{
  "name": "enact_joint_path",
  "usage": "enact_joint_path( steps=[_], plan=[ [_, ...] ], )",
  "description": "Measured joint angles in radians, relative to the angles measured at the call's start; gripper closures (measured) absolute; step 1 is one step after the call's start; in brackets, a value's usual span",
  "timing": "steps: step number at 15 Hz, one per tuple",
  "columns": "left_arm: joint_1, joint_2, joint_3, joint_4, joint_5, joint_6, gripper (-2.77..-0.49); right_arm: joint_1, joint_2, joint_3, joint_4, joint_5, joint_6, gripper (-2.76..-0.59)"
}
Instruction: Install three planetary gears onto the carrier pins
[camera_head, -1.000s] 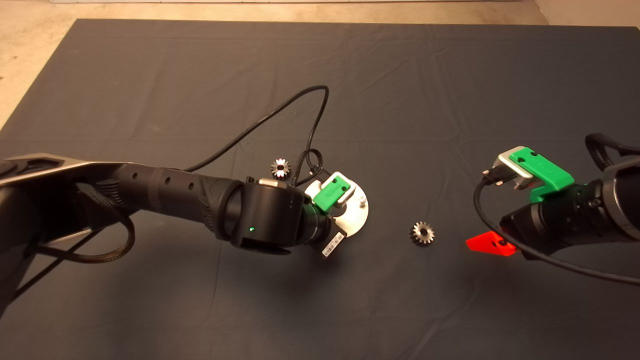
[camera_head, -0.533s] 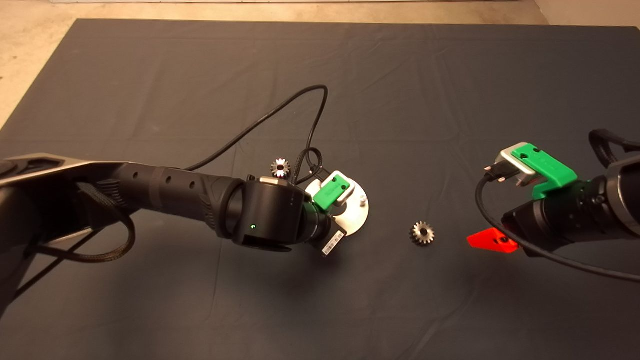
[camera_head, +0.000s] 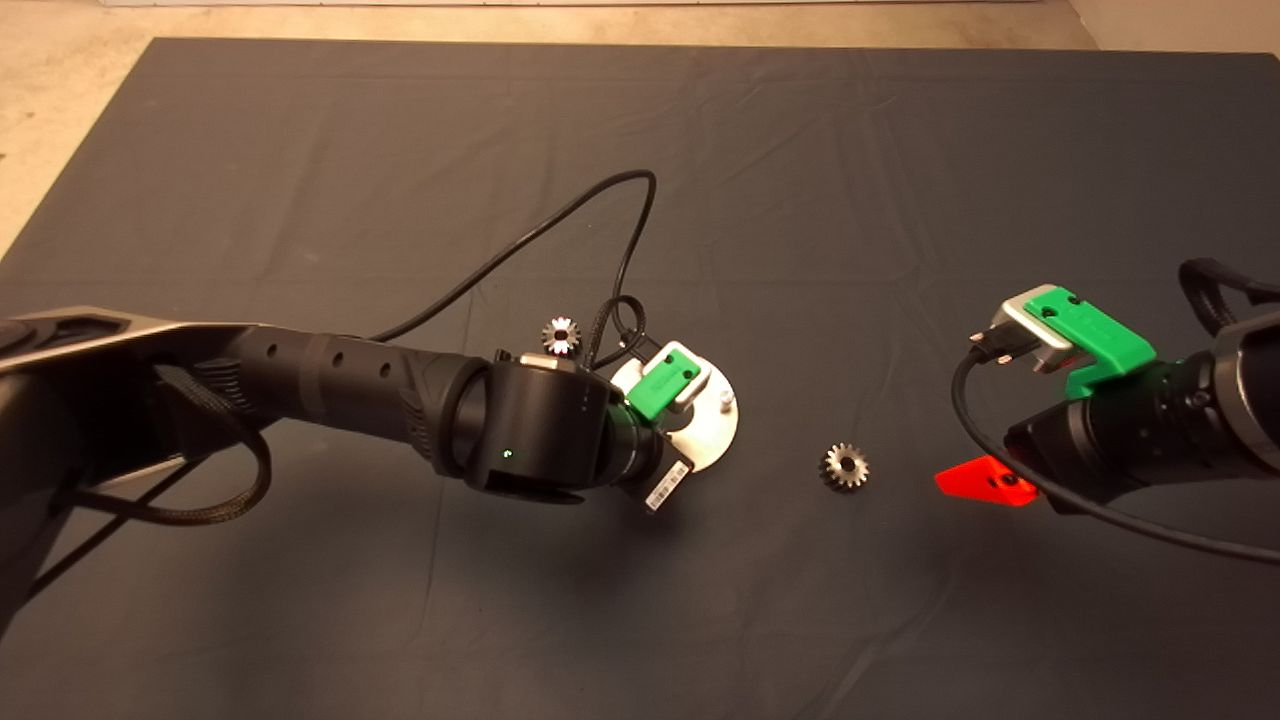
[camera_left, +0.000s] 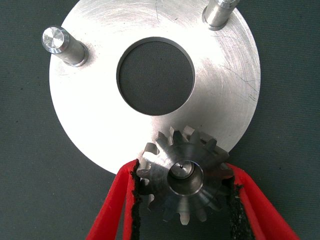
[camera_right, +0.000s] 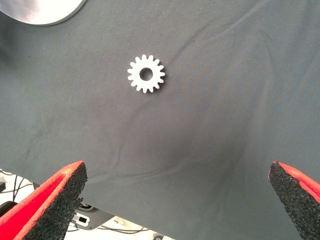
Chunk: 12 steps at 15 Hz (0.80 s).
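Left wrist view gives us the left gripper (camera_left: 182, 200) clamped on one gear (camera_left: 183, 175), its hole over a pin (camera_left: 183, 169) at the disc's (camera_left: 100, 125) rim; two more pins (camera_left: 62, 46) stand bare. From above, a second gear (camera_head: 845, 466) lies at 3 o'clock of the disc, a third (camera_head: 561, 335) at 10 o'clock. Our right gripper (camera_right: 175, 200) hangs spread wide near the second gear

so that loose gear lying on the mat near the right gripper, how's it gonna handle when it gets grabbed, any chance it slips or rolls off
The loose gear looks like solid metal, so it is probably stiff and heavy for its size. It lies flat on the mat, so rolling seems unlikely unless it is tipped onto its edge. Its teeth should give the right gripper's rough black pads some bite, though polished metal may slip if pinched off-centre.
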Motion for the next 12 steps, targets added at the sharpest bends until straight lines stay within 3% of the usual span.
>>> enact_joint_path(
  steps=[4, 8, 12],
  plan=[
    [0.0, -0.002, 0.0, 0.003, -0.005, 0.0, -1.04, 0.0, 0.0, 0.0, 0.003, 0.0, 0.0, -2.73],
    [0.0, -0.002, 0.002, 0.006, -0.006, 0.0, -1.31, 0.0, 0.0, 0.0, 0.004, 0.0, 0.0, -2.73],
    [-0.006, -0.002, 0.003, 0.004, -0.006, 0.001, -1.31, 0.003, 0.0, 0.0, 0.009, 0.0, 0.0, -2.73]
  ],
)
